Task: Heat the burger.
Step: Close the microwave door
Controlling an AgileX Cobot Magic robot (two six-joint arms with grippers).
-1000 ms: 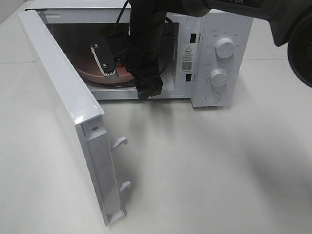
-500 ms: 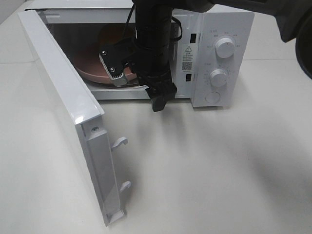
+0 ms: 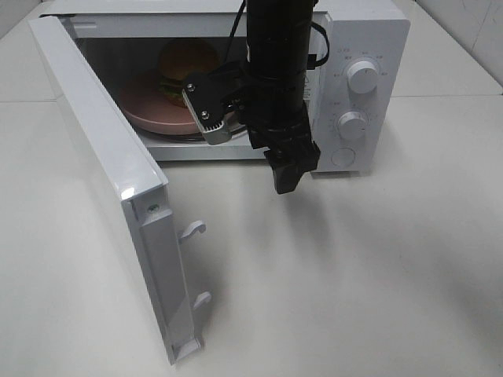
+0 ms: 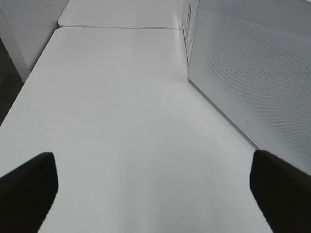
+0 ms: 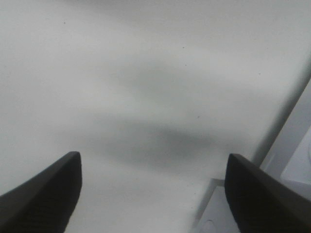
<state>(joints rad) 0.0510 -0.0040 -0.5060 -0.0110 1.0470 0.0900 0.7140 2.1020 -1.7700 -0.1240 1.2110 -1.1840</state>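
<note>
1. Centrally, white microwave (image 3: pixel 369 47) on a pale surface (image 3: pixel 354 275), with its door (image 3: pixel 94 133) swung wide open toward the near left.
2. Along the door's inner edge, two small white latch hooks (image 3: pixel 192 229), pointing right.
3. Inside the cavity, round pink plate (image 3: pixel 149 110), lying flat.
4. On the far part of that plate, the burger (image 3: pixel 187 61): orange-tan bun with a strip of green filling, upright, narrower than the plate.
5. On the microwave's right-hand panel, two white knobs, one (image 3: pixel 363 76) above the other (image 3: pixel 353 124).
6. In front of the right half of the opening, black right arm (image 3: pixel 275 71) reaching down from the far side and hiding the plate's right edge.
7. Right hand (image 5: pixel 151 160): fingers spread wide, gripping nothing, aimed at bare surface just on the near side of the microwave, apart from burger and plate.
8. Left hand (image 4: pixel 151 155): fingers spread fully, empty, low over bare surface, with a white dotted panel of the microwave close beside it; outside the high camera's frame.
</note>
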